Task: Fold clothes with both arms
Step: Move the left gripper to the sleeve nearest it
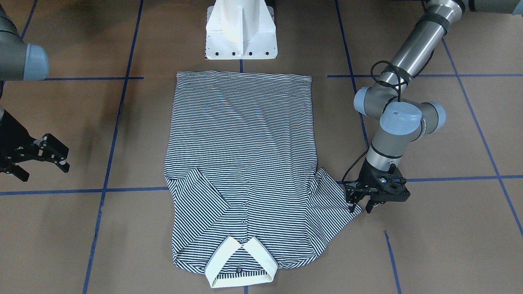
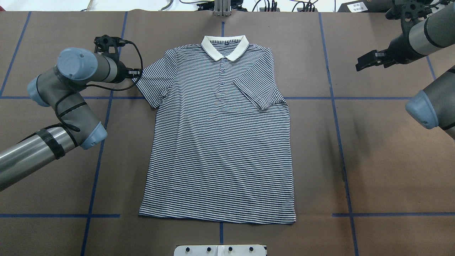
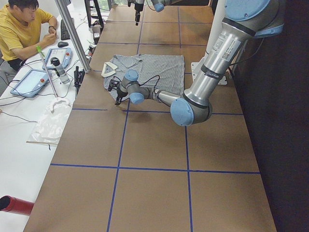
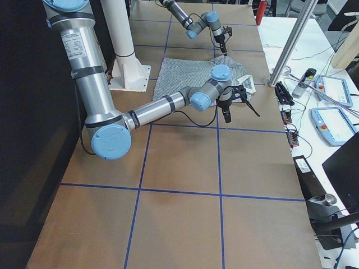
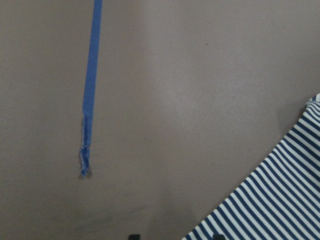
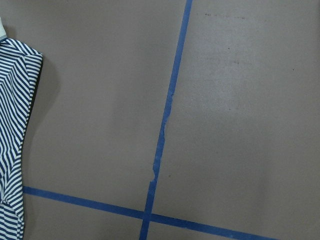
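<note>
The striped polo shirt [image 1: 241,139] [image 2: 220,142] lies flat and face up in the middle of the table, with its cream collar [image 2: 224,47] pointing away from the robot. One sleeve [image 2: 259,90] is folded in over the chest. The other sleeve [image 2: 149,83] lies spread out. My left gripper [image 1: 360,207] [image 2: 133,73] is open and low at the tip of that spread sleeve. In the left wrist view the sleeve's striped edge [image 5: 280,190] reaches in between the fingertips. My right gripper [image 1: 41,159] [image 2: 368,62] is open and hovers off to the side of the shirt, holding nothing.
The white pedestal base [image 1: 241,32] stands just behind the shirt's hem. Blue tape lines [image 6: 165,125] cross the brown table. A person in yellow [image 3: 19,29] sits at a side bench holding pendants and tools. A metal post [image 3: 72,34] rises at the table's edge.
</note>
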`<act>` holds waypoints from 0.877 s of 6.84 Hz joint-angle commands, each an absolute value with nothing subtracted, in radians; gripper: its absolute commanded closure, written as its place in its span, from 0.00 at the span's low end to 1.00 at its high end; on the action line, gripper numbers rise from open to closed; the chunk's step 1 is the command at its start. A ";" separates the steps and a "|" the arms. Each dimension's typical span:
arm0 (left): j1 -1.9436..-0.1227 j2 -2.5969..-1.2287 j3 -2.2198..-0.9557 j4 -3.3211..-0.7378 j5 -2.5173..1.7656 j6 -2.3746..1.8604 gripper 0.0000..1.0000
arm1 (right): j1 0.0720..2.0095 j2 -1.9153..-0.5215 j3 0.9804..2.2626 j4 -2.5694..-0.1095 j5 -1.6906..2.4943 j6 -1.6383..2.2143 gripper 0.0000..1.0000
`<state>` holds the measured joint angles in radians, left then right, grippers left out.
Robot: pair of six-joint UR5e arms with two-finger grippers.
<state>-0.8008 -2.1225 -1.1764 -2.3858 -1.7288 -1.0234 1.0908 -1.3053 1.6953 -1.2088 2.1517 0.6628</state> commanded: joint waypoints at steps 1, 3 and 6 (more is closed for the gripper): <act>-0.799 -2.123 -1.175 -2.388 -1.729 -1.025 0.71 | 1.091 -1.305 1.695 -1.209 2.152 0.663 0.00; -0.799 -2.125 -1.181 -2.388 -1.730 -1.025 1.00 | 1.091 -1.305 1.695 -1.210 2.152 0.663 0.00; -0.799 -2.180 -1.253 -2.286 -1.735 -1.055 1.00 | 1.091 -1.304 1.695 -1.209 2.151 0.664 0.00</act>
<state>-0.7992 -2.1542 -1.2129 -2.3490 -1.7334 -1.0349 1.0907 -1.3041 1.6950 -1.2100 2.1518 0.6637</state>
